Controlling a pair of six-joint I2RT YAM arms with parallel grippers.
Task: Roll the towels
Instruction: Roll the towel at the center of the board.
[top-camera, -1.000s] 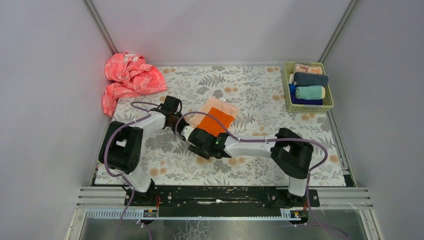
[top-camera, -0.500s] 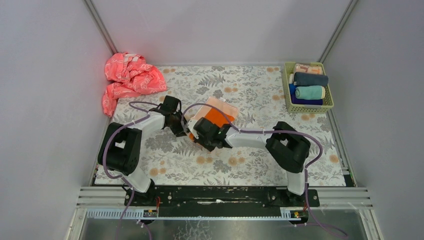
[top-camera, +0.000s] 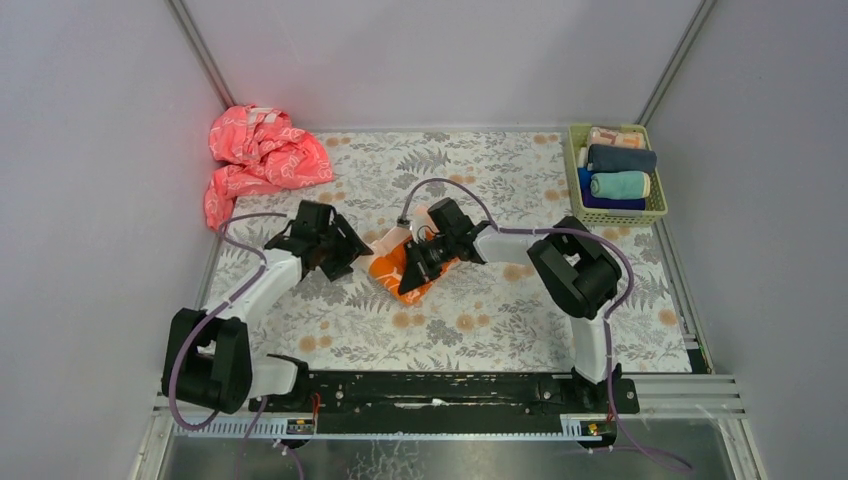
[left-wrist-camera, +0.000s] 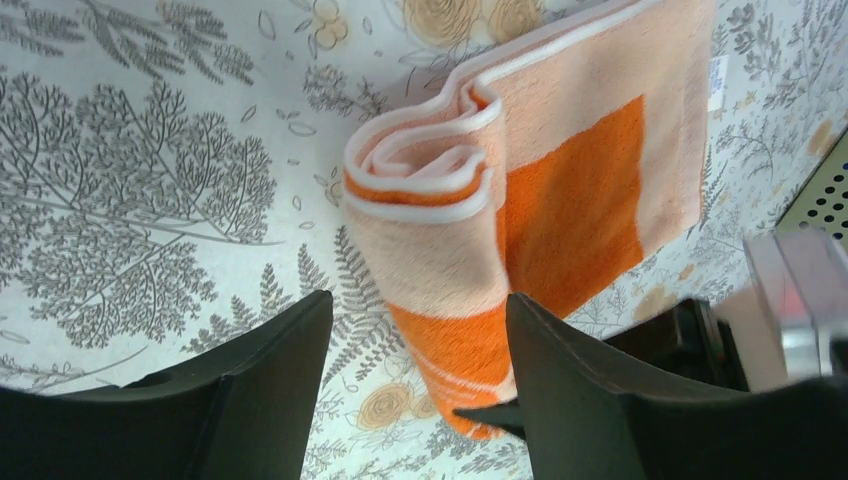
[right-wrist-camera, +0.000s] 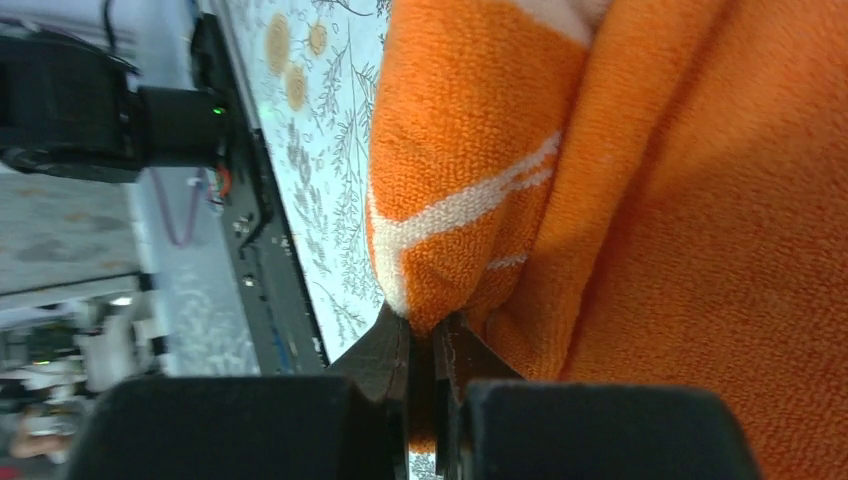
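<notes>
The orange and peach towel (top-camera: 388, 264) lies bunched on the floral mat, its far part flat. In the left wrist view the towel (left-wrist-camera: 560, 190) shows a loose roll at its left end. My left gripper (top-camera: 338, 256) stands open just left of it; its fingers (left-wrist-camera: 270, 380) are raised beside the towel without touching. My right gripper (top-camera: 414, 272) reaches in from the far side and is shut on an orange fold of the towel (right-wrist-camera: 650, 200), pinched between its fingertips (right-wrist-camera: 395, 345). A mint-teal towel (top-camera: 620, 185) lies rolled in the basket.
A green basket (top-camera: 574, 180) at the back right holds several rolled towels. A crumpled pink cloth (top-camera: 258, 155) lies at the back left against the wall. The black rail (top-camera: 440, 385) with both arm bases runs along the near edge.
My left gripper opened, let go of the towel and drew back left. The right gripper turned and shut on the towel, which went from flat to bunched.
</notes>
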